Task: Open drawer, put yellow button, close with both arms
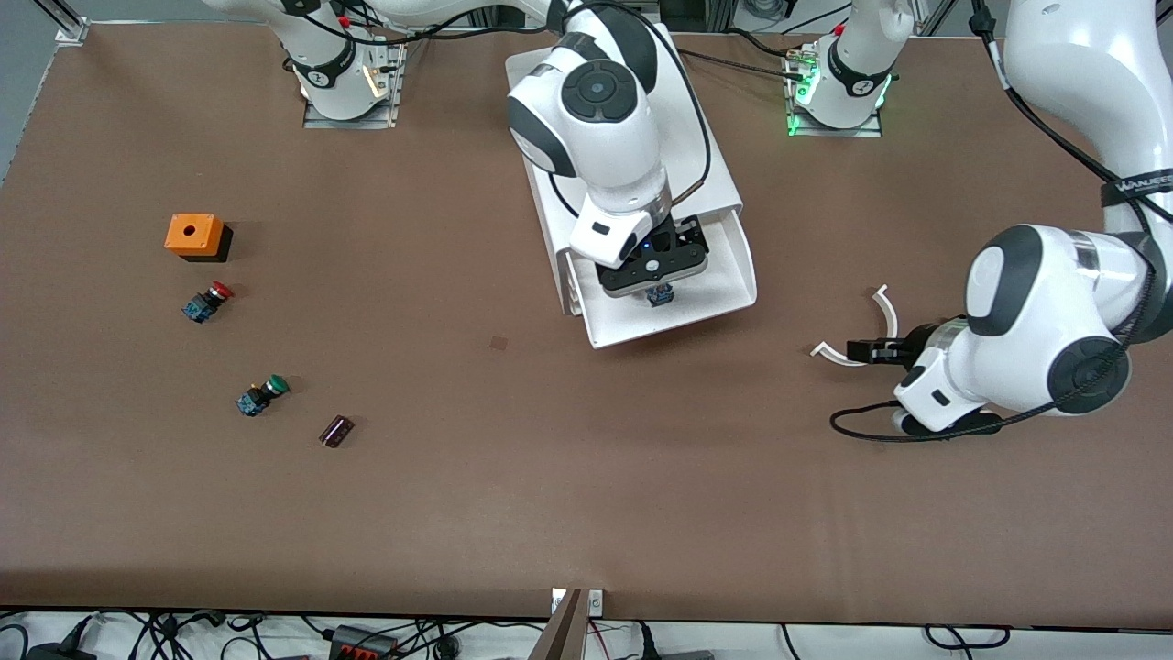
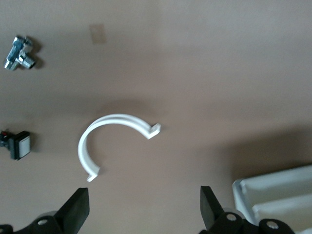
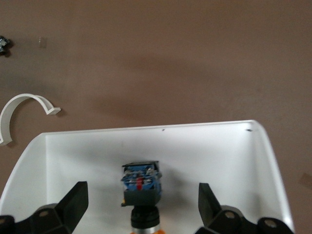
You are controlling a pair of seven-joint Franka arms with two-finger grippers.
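Observation:
The drawer point(image 1: 724, 266) is pulled out of the white cabinet point(image 1: 706, 156); its tray shows in the right wrist view point(image 3: 219, 156). The yellow button point(image 3: 141, 187) lies in it, its blue-and-black body showing and only a sliver of the orange cap. In the front view the button point(image 1: 658, 295) peeks out under the hand. My right gripper point(image 1: 655, 286) is over the drawer, open, its fingers wide on either side of the button point(image 3: 141, 194) and not touching it. My left gripper point(image 1: 854, 350) is open and empty point(image 2: 144, 195), high over the table toward the left arm's end.
A white C-shaped plastic piece point(image 1: 889, 312) lies on the table below the left gripper's fingers point(image 2: 114, 121). Toward the right arm's end are an orange box point(image 1: 194, 236), a red-capped button point(image 1: 207, 301), a green-capped button point(image 1: 262, 394) and a small dark cylinder point(image 1: 335, 431).

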